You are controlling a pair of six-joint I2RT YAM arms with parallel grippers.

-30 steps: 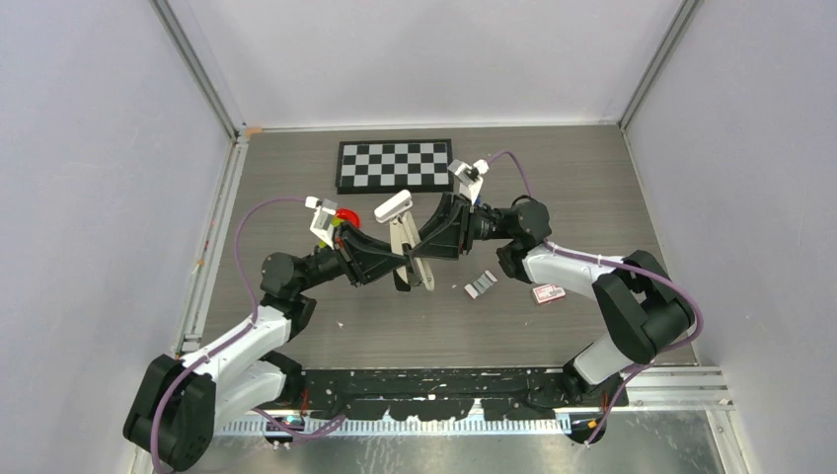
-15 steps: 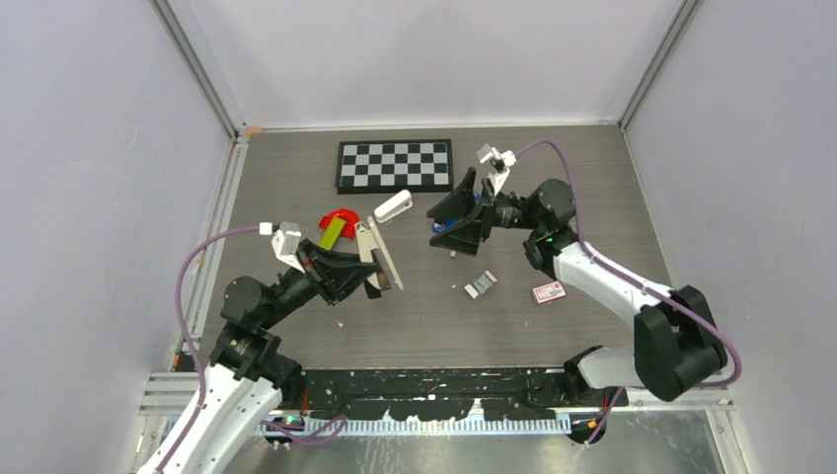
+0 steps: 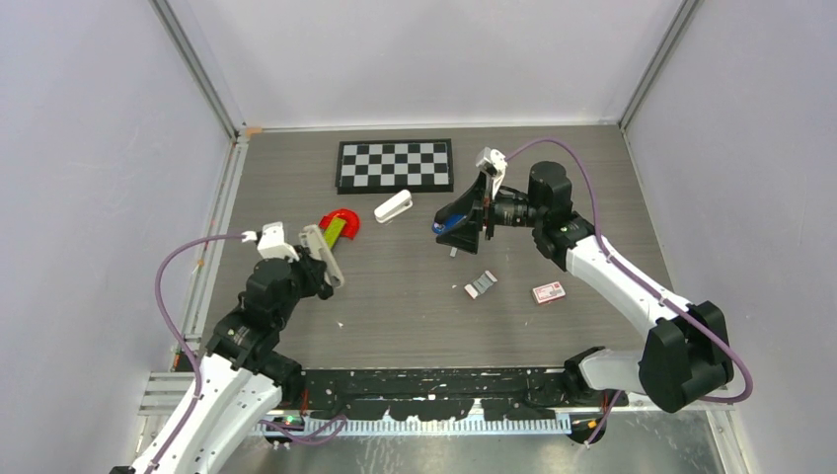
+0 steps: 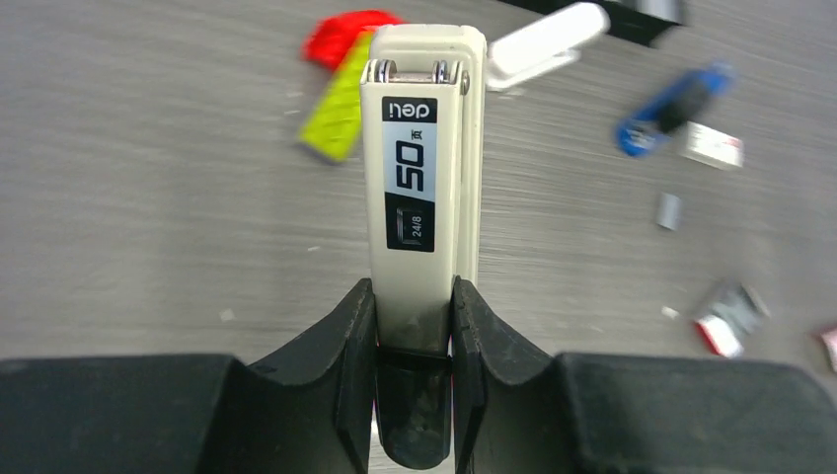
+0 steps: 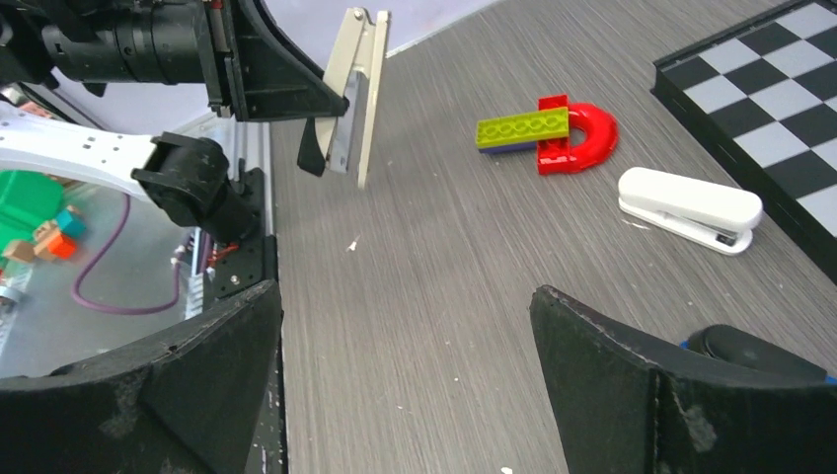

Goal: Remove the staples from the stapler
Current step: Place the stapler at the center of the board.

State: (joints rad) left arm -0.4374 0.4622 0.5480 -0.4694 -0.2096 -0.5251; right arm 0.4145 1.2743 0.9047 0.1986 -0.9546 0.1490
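A second ago both pincers were together at the middle of the surface (image 3: 395,321), around the beige stapler (image 4: 419,148). Now they are well apart. The left pincer (image 4: 415,291) has drawn back to its own side and stays closed on one end of the beige stapler, holding it above the surface. The right pincer (image 5: 405,291) has let go and moved slightly to the right, its jaws wide and holding nothing. The blue stapler (image 4: 676,102) lies on the surface just under it. What looks like staples (image 3: 481,285) lies nearer to us, apart from it. We judge the right arm is now free to take the blue stapler, which is not yet gripped.
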